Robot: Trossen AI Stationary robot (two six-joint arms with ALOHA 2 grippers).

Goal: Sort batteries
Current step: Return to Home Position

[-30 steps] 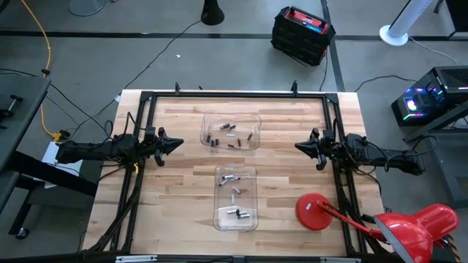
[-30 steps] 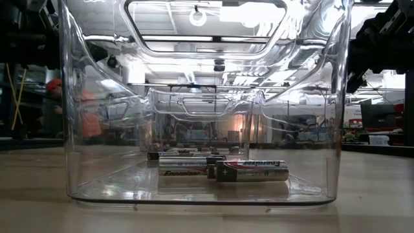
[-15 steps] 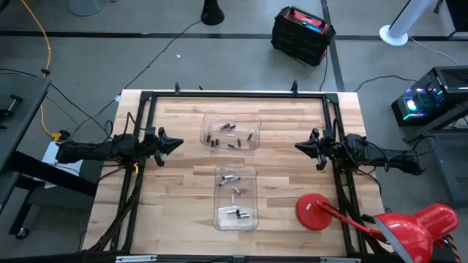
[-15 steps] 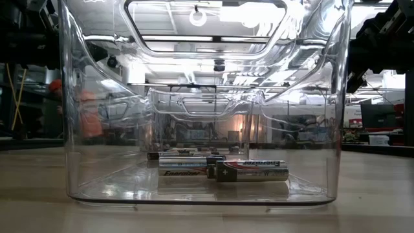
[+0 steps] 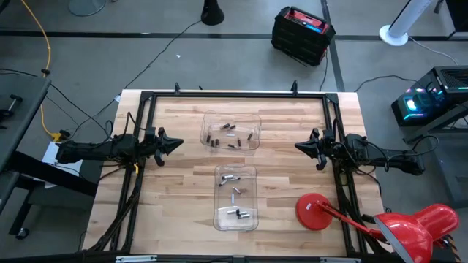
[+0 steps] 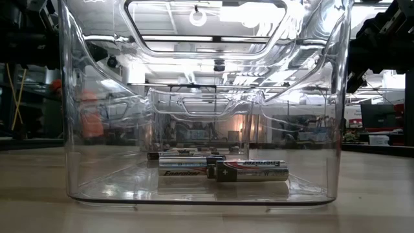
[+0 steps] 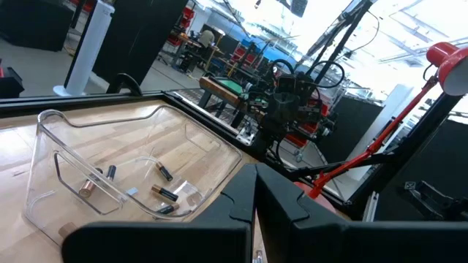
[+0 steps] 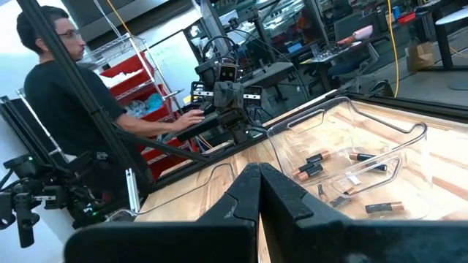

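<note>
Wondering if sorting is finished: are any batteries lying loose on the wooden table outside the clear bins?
No: overhead, all batteries lie inside the two clear bins, none on the table.

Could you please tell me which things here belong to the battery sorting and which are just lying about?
Job: dark batteries in the far bin; silver batteries in the near bin; left gripper and right gripper, shut, at either side of the table.
Lying about: red lamp on the table; black case on the floor.
</note>
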